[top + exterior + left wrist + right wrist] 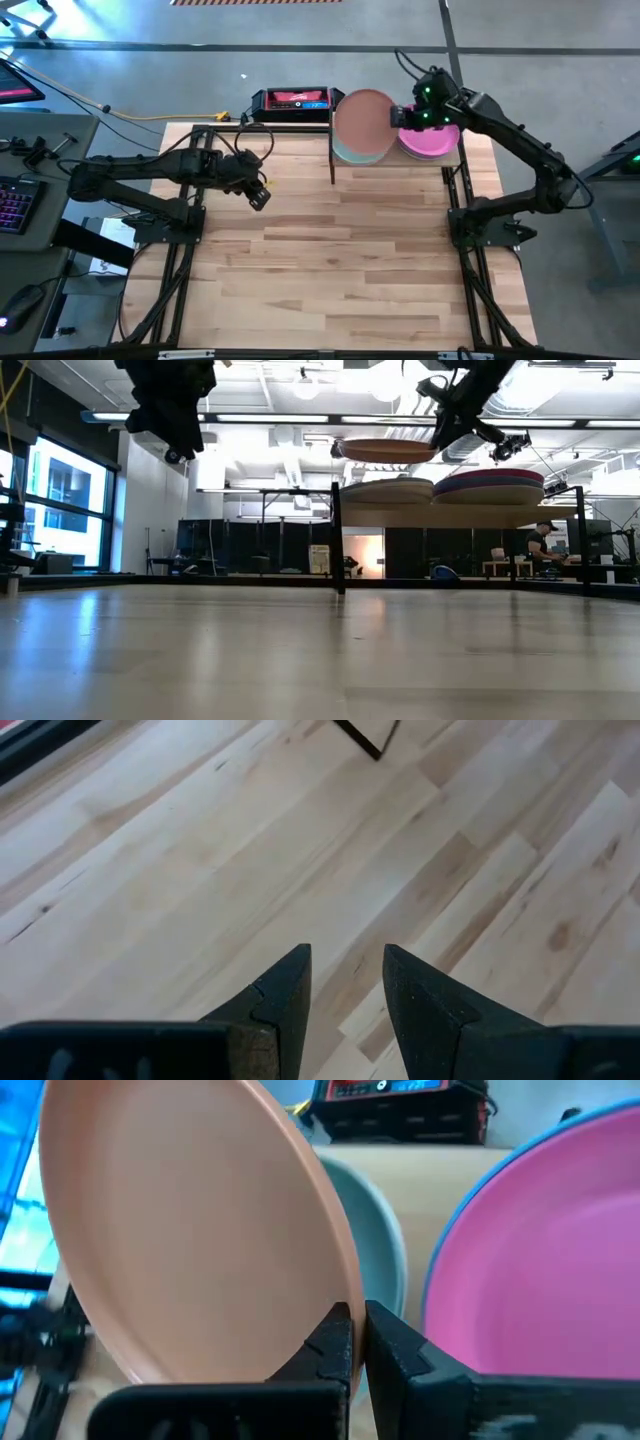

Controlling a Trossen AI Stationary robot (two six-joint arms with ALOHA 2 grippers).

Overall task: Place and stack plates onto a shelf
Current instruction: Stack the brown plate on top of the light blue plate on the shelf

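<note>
A peach plate (362,118) (388,450) hangs in my right gripper (405,117) (352,1342), over the left half of the shelf (392,161) (450,517). Under it a stack topped by a mint plate (350,153) (385,1250) rests flat on the shelf board. On the right half lies a second stack (490,485) with a pink plate (432,143) (550,1260) on top. My left gripper (258,195) (347,982) is open above bare tabletop, left of the shelf. My right gripper pinches the peach plate's rim (335,1295) between its two fingers, on the side of the plate toward the table's right. The fingers come in tilted steeply downward from the right. The plate is lifted clear and close to level above the left stack (388,490).
A black and red box (292,102) sits behind the table's far edge, left of the shelf. The shelf's black frame post (332,150) stands at its left end. The light-wood tabletop (340,260) spreads toward the near edge. A person (540,545) shows far off in the room.
</note>
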